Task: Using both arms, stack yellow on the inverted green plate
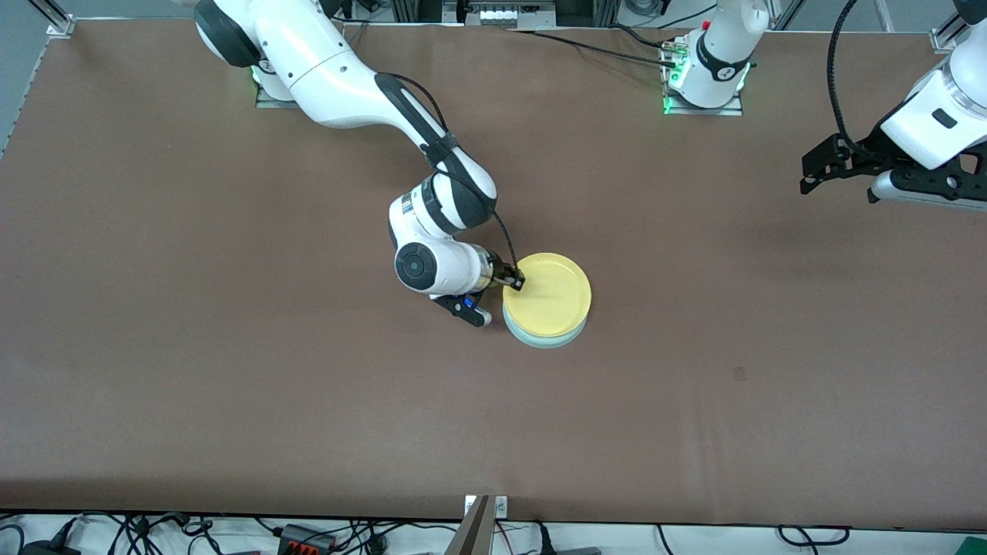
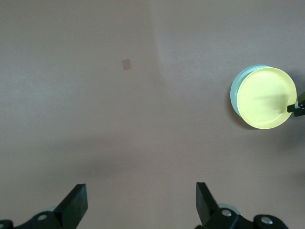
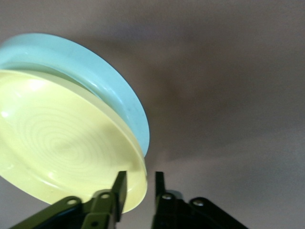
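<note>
Two plates stacked: yellow on green plate. Right gripper fingers narrowly parted, straddling the yellow rim at its nine o'clock; left gripper waits, wide.

Your right arm, white with black joint bands, reaches from its base toward the middle of the table, wrist bent low. Its black two-finger right gripper has its fingers a narrow gap apart, one on each side of a rim. Your left arm waits raised at its own end of the table, its black left gripper spread wide and holding nothing.
</note>
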